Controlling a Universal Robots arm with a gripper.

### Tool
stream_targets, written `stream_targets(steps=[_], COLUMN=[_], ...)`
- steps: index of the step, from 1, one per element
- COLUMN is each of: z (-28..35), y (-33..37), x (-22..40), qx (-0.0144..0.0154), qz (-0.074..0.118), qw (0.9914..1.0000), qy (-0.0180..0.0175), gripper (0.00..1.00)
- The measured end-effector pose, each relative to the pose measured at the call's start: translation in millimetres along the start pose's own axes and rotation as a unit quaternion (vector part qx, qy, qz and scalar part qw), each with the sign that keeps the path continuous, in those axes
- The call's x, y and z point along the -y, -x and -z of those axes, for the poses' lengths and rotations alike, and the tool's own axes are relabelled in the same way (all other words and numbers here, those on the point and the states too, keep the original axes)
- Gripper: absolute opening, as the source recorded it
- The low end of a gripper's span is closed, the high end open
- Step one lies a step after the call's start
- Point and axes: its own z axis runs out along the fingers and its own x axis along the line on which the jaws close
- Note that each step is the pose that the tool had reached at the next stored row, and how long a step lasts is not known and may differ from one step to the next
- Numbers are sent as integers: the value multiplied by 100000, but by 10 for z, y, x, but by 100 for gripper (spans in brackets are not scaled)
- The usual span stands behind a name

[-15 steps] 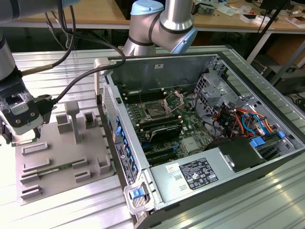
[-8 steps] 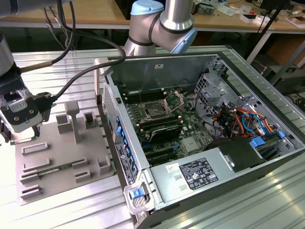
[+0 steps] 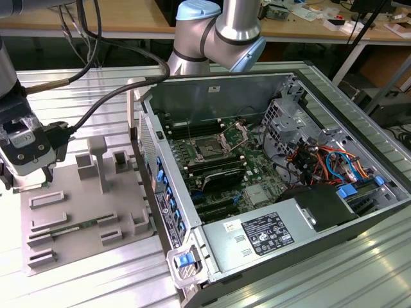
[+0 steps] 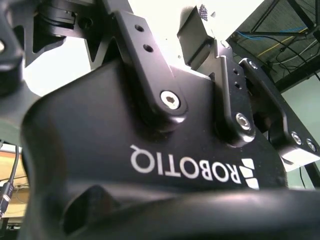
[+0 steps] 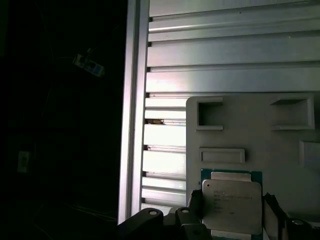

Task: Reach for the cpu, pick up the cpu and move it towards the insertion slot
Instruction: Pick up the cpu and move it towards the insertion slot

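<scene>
In the exterior view, bright overhead light washes the ribbed metal tabletop to near white, with streaks of glare along the slats at the exterior view's right, while the inside of the open computer case lies in softer shade. In the first wrist view one whole side is almost black, the tabletop slats burn out in places, and the cpu is evenly lit and pale, with the hand dark beside it. In the second wrist view the hand's black body is a silhouette against blown-out white, with small glints on the screw heads.
</scene>
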Motion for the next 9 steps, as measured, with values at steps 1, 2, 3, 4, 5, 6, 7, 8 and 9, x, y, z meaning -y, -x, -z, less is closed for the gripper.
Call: stream_targets(steps=[1, 2, 3, 4, 5, 6, 7, 8, 9], z=[7, 11, 17, 22, 26, 30, 35, 44, 50], y=[0, 0, 0, 0, 0, 0, 0, 0, 0], x=[0, 0, -1, -1, -1, -1, -2, -2, -2], qx=[-6, 0, 1, -3, -2, -4, -7, -4, -6], qz=[-2, 0, -1, -1, -2, -2, -2, -1, -1], qw=[100000, 100000, 100000, 100000, 100000, 100000, 100000, 100000, 100000], qy=[-2, -3, 2, -1, 0, -3, -4, -2, -1], gripper=[55, 55, 55, 55, 55, 55, 55, 55, 55])
